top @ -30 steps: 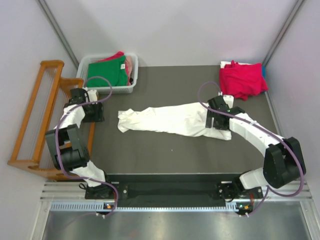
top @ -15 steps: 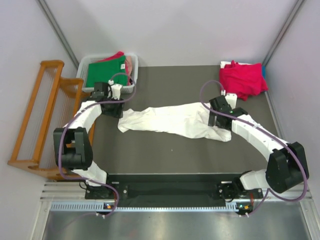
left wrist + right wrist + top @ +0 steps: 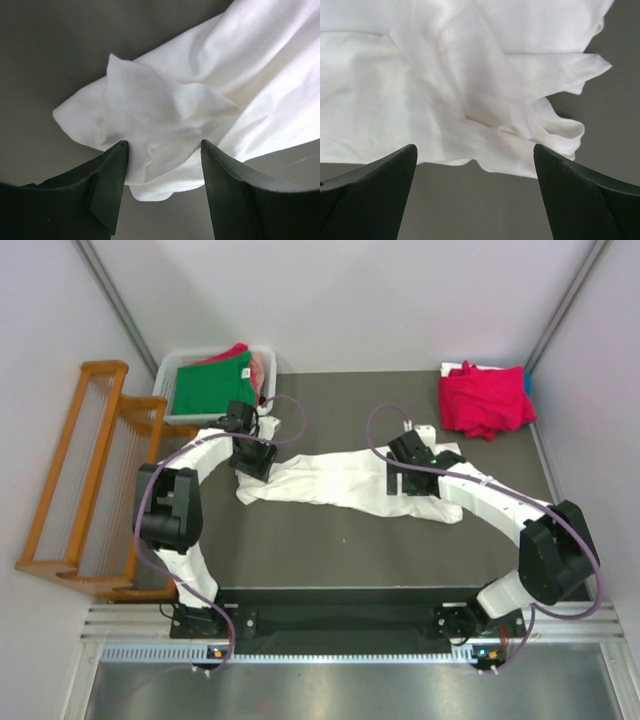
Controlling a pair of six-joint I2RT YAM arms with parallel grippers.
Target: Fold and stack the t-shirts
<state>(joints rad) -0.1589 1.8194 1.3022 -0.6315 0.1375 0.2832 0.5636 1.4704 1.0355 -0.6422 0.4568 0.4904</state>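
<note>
The left pincer (image 3: 162, 149) stands part-way apart, astride the bunched left end of the white shirt (image 3: 330, 480), with nothing clamped. The right pincer (image 3: 475, 160), spread wide, hovers over the shirt's other end (sleeve or hem, hard to tell). The shirt lies as a long rumpled strip across mid-bench (image 3: 350, 550). A green shirt (image 3: 210, 385) sits in the basket (image 3: 265, 416) far left, and red shirts (image 3: 485, 400) are heaped far right. The step looks like taking both ends to spread the white shirt flat. Next, each pincer should drop and close on one clean edge, not a wad.

White tee (image 3: 335, 480) rumpled lengthwise; red tees (image 3: 485, 402) heaped far R
</note>
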